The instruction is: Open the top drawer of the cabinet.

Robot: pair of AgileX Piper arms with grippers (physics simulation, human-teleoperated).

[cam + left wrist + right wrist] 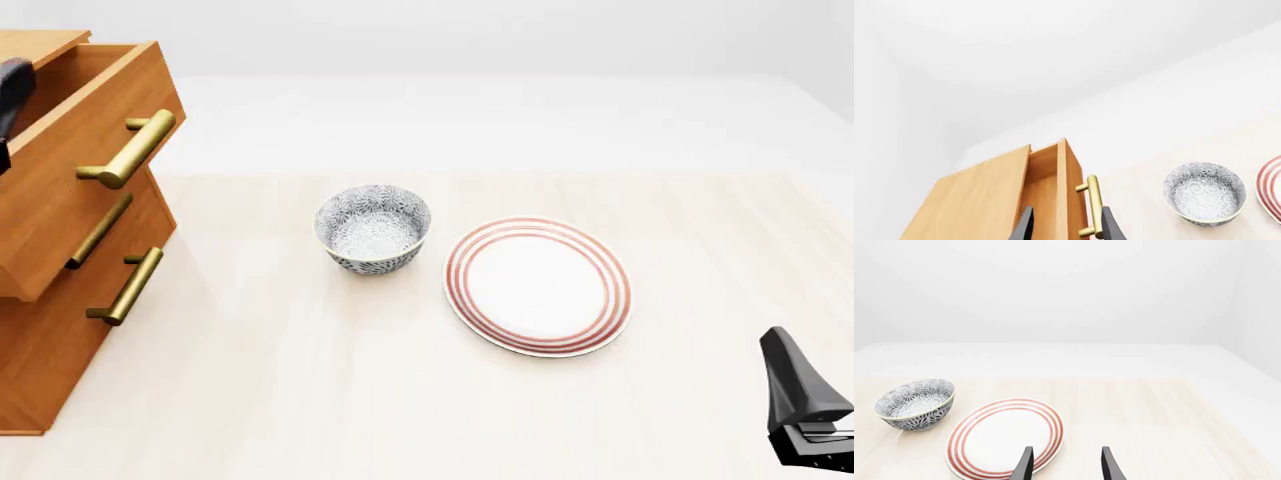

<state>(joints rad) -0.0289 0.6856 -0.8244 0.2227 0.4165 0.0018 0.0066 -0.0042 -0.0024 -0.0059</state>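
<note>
The orange-brown cabinet [47, 350] stands at the table's left edge. Its top drawer [60, 200] is pulled out and sticks forward past the two lower ones, with its brass bar handle [130, 148] in plain sight. In the left wrist view my left gripper [1066, 231] is open; its fingers [1025, 226] straddle the top drawer's front panel [1071, 190] and handle [1093, 205]. In the front view only a dark piece of the left gripper [11, 95] shows above the drawer. My right gripper [805, 415] is open and low at the near right, with nothing in it [1066, 467].
A blue-patterned bowl [374, 228] sits mid-table, and a white plate with red rings [538, 285] lies just to its right. Both lower drawers have brass handles [127, 287]. The bowl [1204, 192] is also in the left wrist view, beside the cabinet.
</note>
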